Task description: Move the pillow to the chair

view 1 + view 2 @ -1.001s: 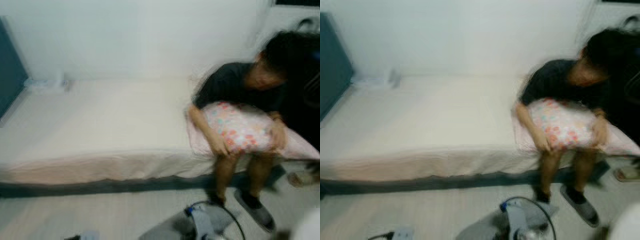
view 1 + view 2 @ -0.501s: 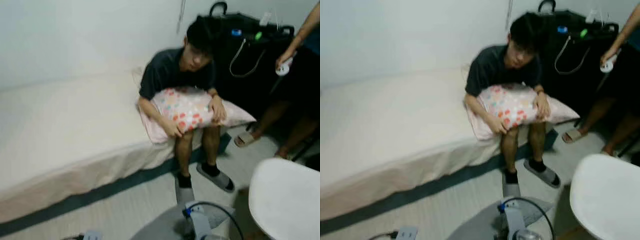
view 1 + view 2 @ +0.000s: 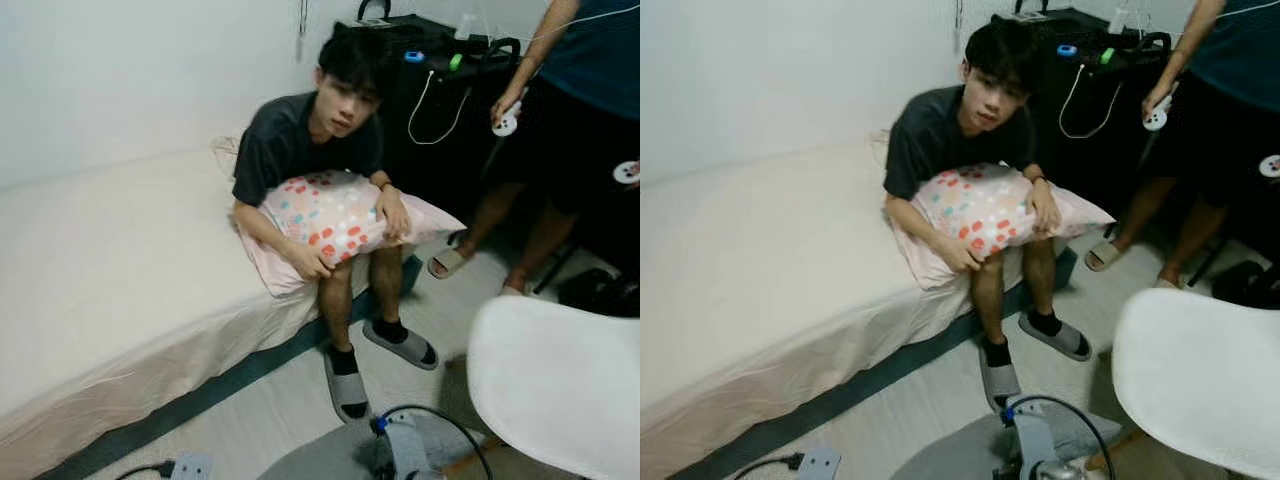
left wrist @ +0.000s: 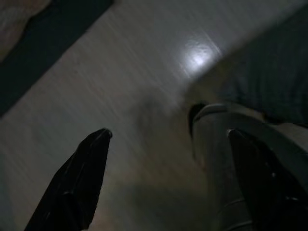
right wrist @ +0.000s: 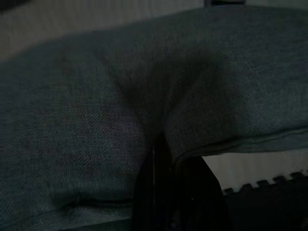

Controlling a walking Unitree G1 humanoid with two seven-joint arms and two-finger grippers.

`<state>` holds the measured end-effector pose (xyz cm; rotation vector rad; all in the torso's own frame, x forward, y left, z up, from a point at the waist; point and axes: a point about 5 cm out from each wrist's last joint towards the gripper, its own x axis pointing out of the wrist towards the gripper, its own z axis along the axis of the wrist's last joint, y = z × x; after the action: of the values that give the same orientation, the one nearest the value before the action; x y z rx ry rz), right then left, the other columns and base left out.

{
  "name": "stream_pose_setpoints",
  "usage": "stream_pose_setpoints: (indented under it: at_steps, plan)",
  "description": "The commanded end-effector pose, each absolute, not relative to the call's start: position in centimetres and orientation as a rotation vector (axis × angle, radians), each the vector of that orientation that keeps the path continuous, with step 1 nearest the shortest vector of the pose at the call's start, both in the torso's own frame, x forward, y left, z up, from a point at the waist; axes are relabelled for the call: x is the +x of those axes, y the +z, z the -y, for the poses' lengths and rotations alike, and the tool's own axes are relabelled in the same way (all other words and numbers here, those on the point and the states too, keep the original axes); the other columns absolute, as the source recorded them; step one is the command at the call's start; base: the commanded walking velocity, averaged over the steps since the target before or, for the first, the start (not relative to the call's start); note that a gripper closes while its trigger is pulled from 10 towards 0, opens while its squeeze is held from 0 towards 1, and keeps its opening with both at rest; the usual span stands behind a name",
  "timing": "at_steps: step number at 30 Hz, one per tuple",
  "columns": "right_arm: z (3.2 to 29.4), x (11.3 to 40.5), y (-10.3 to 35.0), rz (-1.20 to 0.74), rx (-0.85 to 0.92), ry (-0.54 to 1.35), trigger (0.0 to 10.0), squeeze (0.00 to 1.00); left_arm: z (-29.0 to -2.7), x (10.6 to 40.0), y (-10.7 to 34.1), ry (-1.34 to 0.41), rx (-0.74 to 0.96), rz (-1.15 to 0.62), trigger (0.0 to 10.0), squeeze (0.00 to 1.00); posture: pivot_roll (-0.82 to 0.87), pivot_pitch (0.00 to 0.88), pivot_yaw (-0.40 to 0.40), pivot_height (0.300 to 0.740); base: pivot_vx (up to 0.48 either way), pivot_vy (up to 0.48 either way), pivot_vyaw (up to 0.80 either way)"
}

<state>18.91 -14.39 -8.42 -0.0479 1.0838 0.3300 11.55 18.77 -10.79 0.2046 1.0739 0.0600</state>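
Person [image 3: 310, 150] sits on bed [image 3: 110, 270].

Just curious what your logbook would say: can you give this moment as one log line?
pillow: on seated person's lap, at bed edge | chair: right foreground | left tool: open, hanging over floor | right arm: moving

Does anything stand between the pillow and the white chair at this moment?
Yes. A seated person on the bed's edge holds the dotted pillow on their lap with both hands; their legs and slippers sit on the floor toward the white chair. The floor between slippers and chair looks open.
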Motion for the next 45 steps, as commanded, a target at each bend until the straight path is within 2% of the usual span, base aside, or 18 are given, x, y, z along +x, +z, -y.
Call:
stream_pose_setpoints:
  at_steps: [1,35,41,45]
  plan:
    - [15.0,18.4,-8.7,-1.106,-0.063,0.321,10.0,0.0,-18.3,10.2,-11.3,0.037,0.204,-1.131,10.0,0.0,0.05,0.048,-0.054,0.738,0.0,0.0,-0.67]
    - [14.5,18.8,-8.4,-1.085,-0.067,0.371,10.0,0.0,-17.7,11.0,-11.1,0.016,0.145,-1.1,10.0,0.0,0.05,0.037,-0.068,0.738,0.0,0.0,-0.67]
    - [13.9,19.5,-8.0,-1.045,-0.001,0.394,10.0,0.0,-17.7,11.1,-11.1,0.021,0.131,-1.094,10.0,0.0,0.06,0.029,-0.075,0.738,0.0,0.0,-0.67]
    - [11.9,21.3,-6.7,-0.954,0.154,0.486,10.0,0.0,-17.7,11.3,-11.0,0.029,0.118,-1.086,10.0,0.0,0.06,0.026,-0.077,0.738,0.0,0.0,-0.67]
